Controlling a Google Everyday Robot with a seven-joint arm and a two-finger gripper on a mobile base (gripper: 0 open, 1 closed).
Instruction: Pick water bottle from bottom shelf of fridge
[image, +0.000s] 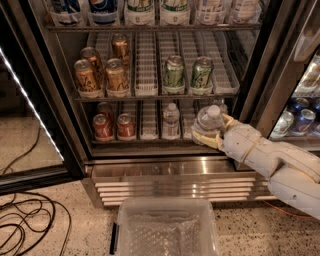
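Observation:
The fridge stands open, with its stainless louvred base in front of me. On the bottom shelf stand red cans at the left and one clear water bottle with a white cap in the middle. My gripper reaches in from the right on a white arm. It is shut on a second water bottle, held at the shelf's front right, with the cap tilted slightly toward me. The fingers wrap the bottle's lower body.
A clear plastic bin sits on the floor below the fridge. Black cables lie on the floor at left. The open door hangs at left. Gold and green cans fill the rack above. A second cooler with bottles stands at right.

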